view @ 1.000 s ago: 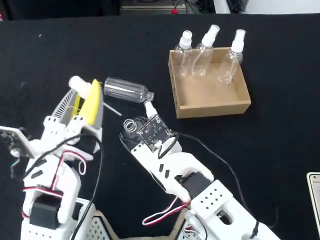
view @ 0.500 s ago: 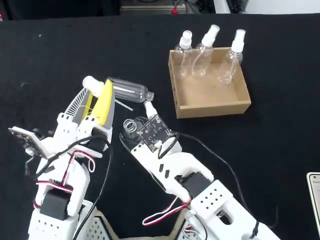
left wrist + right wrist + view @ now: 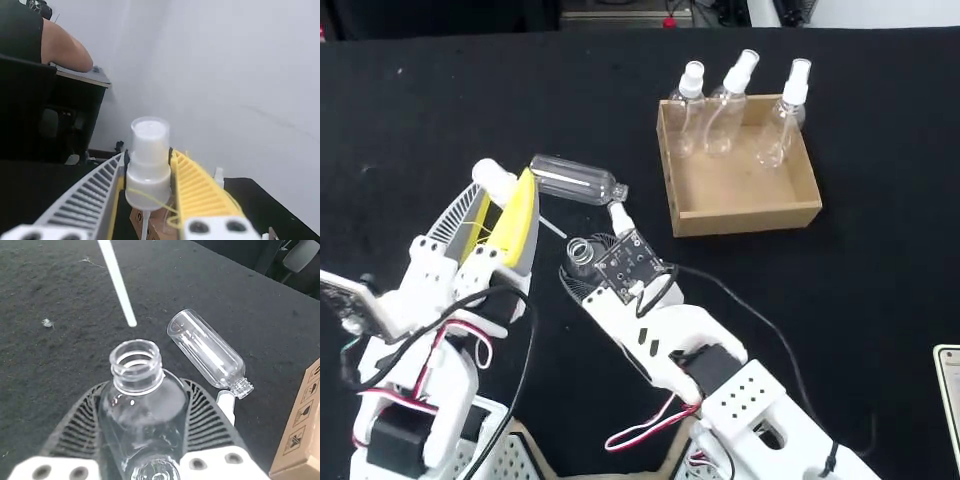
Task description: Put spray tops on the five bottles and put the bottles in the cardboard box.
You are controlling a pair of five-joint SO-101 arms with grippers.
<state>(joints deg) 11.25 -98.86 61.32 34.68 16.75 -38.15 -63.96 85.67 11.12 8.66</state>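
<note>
My left gripper (image 3: 506, 186) is shut on a white spray top (image 3: 491, 177), seen between the ribbed fingers in the left wrist view (image 3: 148, 165). Its thin dip tube (image 3: 551, 227) slants down toward the right arm. My right gripper (image 3: 582, 257) is shut on a clear bottle (image 3: 137, 390), held upright with its open neck (image 3: 136, 364) bare; the tube's end (image 3: 118, 284) hangs just beyond the neck. A second clear bottle (image 3: 574, 180) lies uncapped on its side, with a loose white spray top (image 3: 618, 214) by its neck. Three capped bottles (image 3: 725, 105) lean in the cardboard box (image 3: 748, 214).
The table is covered with black cloth (image 3: 880, 200). The front half of the box floor (image 3: 740, 185) is bare. A white object (image 3: 948, 370) pokes in at the table's right edge. A box corner (image 3: 300, 435) is close by the right gripper.
The left arm swung right with the spray top, then drew back a little to the left. The right arm and its bottle have not moved.
</note>
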